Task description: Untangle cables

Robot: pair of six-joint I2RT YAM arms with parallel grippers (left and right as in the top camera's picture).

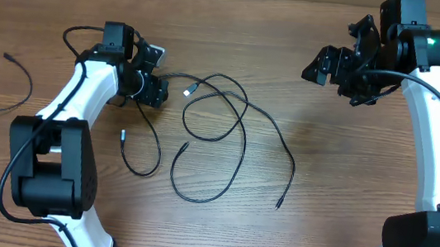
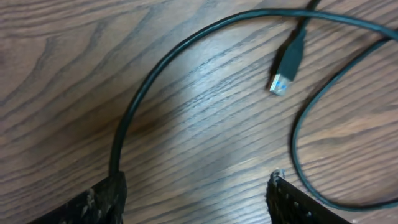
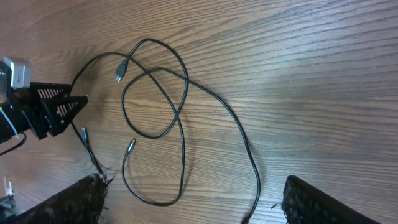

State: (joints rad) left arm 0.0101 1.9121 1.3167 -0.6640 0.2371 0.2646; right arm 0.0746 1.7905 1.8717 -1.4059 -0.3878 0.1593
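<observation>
The cables lie in crossed loops mid-surface. One strand reaches a finger of the left claw, which is spread wide. The right claw hangs far right, wide and empty.

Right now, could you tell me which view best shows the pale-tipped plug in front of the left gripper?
The left wrist view: the plug lies close up, black body and pale metal tip clear. Overhead it is only a tiny pale speck; the right wrist view shows it small and distant.
</observation>
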